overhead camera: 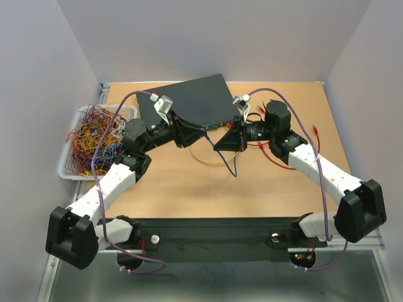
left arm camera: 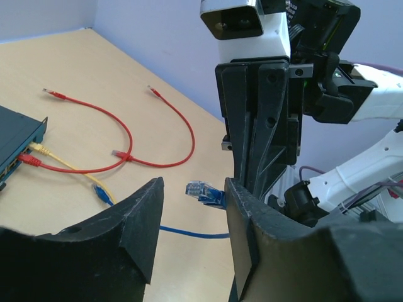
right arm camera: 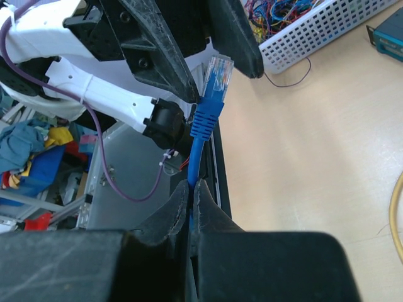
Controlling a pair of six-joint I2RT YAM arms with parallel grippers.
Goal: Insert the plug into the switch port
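Note:
The switch (overhead camera: 189, 100) is a flat dark box at the back centre; its port face corner shows in the left wrist view (left arm camera: 16, 135) and a corner in the right wrist view (right arm camera: 387, 34). My right gripper (right arm camera: 191, 184) is shut on a blue cable (right arm camera: 196, 157) just behind its clear-tipped plug (right arm camera: 217, 75). It (overhead camera: 221, 141) holds the plug (overhead camera: 208, 132) above the table, in front of the switch. My left gripper (left arm camera: 192, 207) is open, and the plug (left arm camera: 203, 190) sits between its fingers (left arm camera: 141, 220), close to the right one. The left gripper (overhead camera: 195, 131) faces the right one.
A white wire basket (overhead camera: 69, 167) full of coloured cables stands at the left; it also shows in the right wrist view (right arm camera: 315, 31). Red cables (left arm camera: 126, 135) and a yellow loop (overhead camera: 208, 160) lie on the table. Yellow (left arm camera: 38, 150) and red (left arm camera: 28, 160) plugs sit at the switch's ports.

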